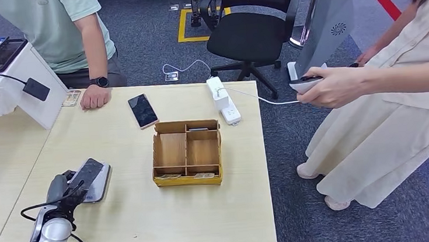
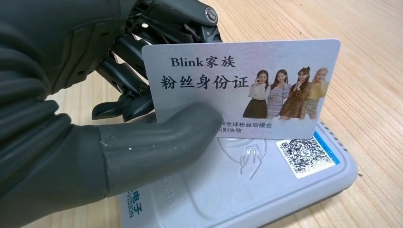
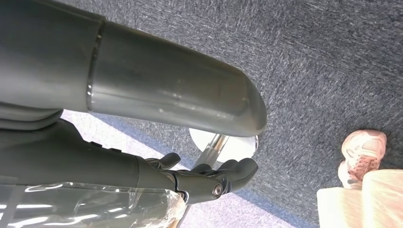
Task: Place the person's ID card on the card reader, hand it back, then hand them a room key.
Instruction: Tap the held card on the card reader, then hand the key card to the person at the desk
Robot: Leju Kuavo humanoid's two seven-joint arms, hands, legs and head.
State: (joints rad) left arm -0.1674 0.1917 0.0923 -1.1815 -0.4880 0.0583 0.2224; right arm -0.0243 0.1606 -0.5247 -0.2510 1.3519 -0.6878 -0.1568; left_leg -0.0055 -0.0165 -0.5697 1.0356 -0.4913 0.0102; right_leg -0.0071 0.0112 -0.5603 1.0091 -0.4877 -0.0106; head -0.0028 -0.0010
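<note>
Contact with the reading surface is what this step calls for: the glossy white ID card printed with four figures and dark lettering (image 2: 242,88) stands on its long edge just over the pale grey flat card reader with a QR sticker (image 2: 266,190), and it wants laying flat over the antenna symbol moulded into the reader's top. My judgement is that the wrist should roll so the card's face turns down, then lower until the card rests evenly, without dragging the reader across the light wooden table (image 1: 150,214). Letting go too soon could send the card skidding off the sloped housing, so the pinch is best kept until the card lies level.

The left hand (image 2: 142,118) is clamped on the card, thick grey thumb pressing the printed face near its lower corner and darker fingers behind it. In the head view that hand (image 1: 69,189) sits at the table's near left with the silver forearm rising from below.

The right hand (image 3: 209,178) hangs beside the body above blue-grey carpet, its dark fingers curled inward around nothing.

A person's hand (image 1: 95,97) rests on the far edge of the table, likely awaiting the card's return.
</note>
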